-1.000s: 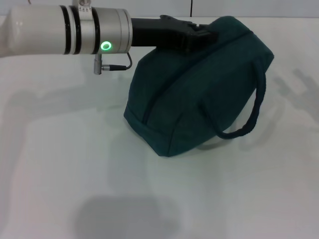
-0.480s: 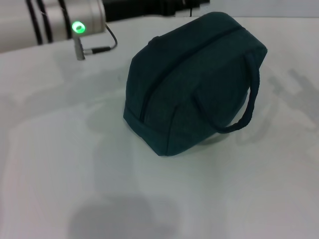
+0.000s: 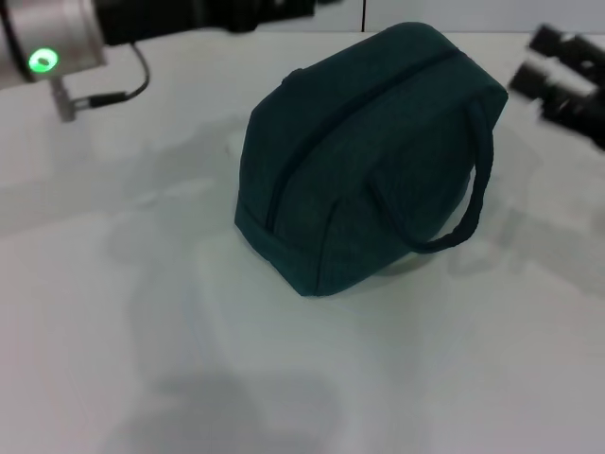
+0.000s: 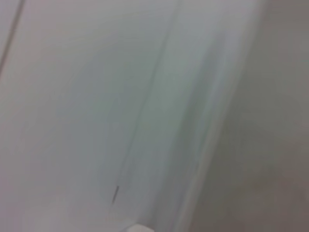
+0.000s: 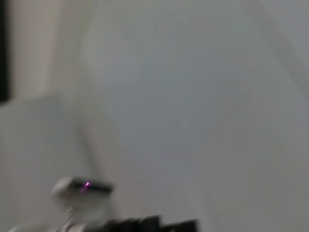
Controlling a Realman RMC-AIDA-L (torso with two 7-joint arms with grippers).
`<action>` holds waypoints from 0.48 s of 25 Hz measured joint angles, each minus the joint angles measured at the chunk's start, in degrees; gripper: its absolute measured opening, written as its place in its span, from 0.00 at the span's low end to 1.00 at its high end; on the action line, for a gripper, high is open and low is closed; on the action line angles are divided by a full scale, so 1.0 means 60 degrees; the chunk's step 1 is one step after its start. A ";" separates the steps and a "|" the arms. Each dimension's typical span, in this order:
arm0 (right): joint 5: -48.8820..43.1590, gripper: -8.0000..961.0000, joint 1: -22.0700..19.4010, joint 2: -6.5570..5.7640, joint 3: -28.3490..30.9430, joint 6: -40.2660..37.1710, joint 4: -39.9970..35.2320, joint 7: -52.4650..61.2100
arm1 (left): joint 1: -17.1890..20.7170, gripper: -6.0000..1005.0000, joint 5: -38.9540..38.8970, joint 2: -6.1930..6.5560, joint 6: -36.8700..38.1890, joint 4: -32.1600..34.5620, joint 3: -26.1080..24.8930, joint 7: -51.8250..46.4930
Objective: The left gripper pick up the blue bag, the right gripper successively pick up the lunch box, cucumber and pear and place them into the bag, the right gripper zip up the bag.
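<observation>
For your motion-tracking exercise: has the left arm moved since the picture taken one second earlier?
Yes. Against the unmoved blue bag, the left arm has drawn back toward the head view's upper left, no longer reaching the bag's top.

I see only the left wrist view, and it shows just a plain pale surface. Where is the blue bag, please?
Observer: The blue bag stands on the white table, in the middle of the head view; nothing grips it.
Operator: Is it zipped?
Observer: The zipper line along its top looks closed, and one handle hangs down its side.
Operator: Where are the arms?
Observer: The right pincer is to the right of the bag, apart from it. The left arm is at the far left.
</observation>
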 joint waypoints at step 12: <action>-0.2978 0.92 0.0285 0.0283 -0.0051 -0.0970 -0.2162 0.0082 | 0.1964 0.88 -0.0095 -0.0020 0.2665 0.1072 -0.0136 0.1879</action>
